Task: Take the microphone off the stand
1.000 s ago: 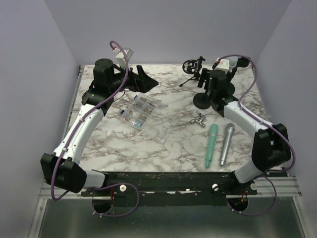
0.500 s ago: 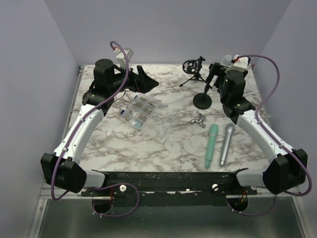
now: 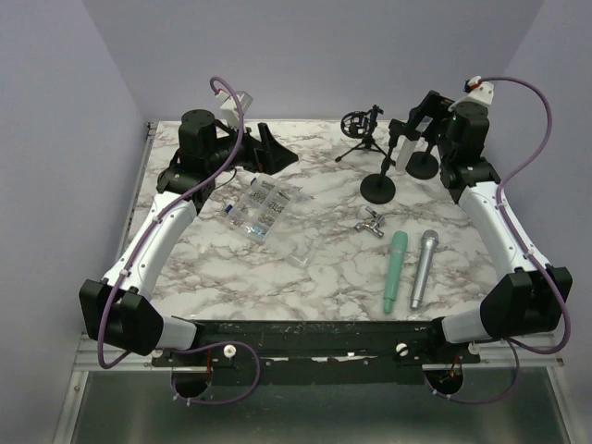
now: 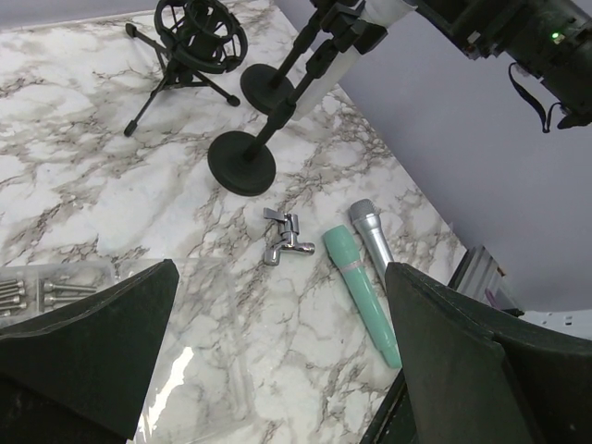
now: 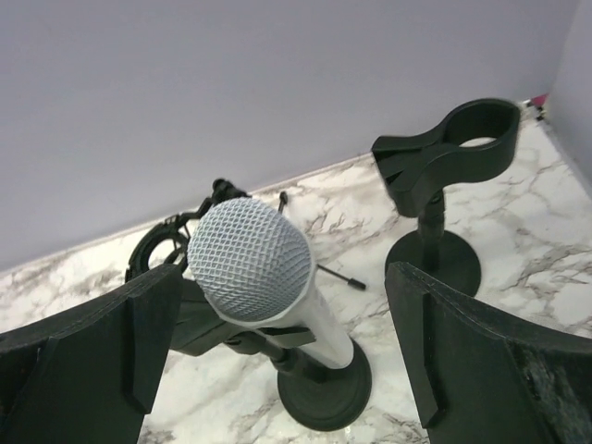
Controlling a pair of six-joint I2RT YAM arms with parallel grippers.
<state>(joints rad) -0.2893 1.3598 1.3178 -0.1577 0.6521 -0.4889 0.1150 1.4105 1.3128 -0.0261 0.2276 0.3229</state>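
A white microphone (image 5: 254, 268) with a mesh head sits tilted in the clip of a black round-base stand (image 5: 326, 393). My right gripper (image 5: 282, 319) is open, with one finger on each side of the microphone and not touching it. In the top view the right gripper (image 3: 418, 116) hovers at the back right over the stand (image 3: 377, 188), and the microphone (image 3: 401, 150) is mostly hidden. My left gripper (image 3: 280, 153) is open and empty at the back left. The left wrist view shows the stand (image 4: 242, 163) and the microphone's body (image 4: 356, 57).
A second stand (image 5: 435, 264) with an empty clip stands to the right. A shock-mount tripod (image 3: 359, 129) is behind. A teal microphone (image 3: 395, 270), a silver microphone (image 3: 423, 268) and a metal tap (image 3: 371, 222) lie at the front right. A clear box of screws (image 3: 259, 205) lies at the left.
My right arm has swung toward the back right and risen, so its open gripper went from lower down to around the microphone's head. The left arm has not moved.
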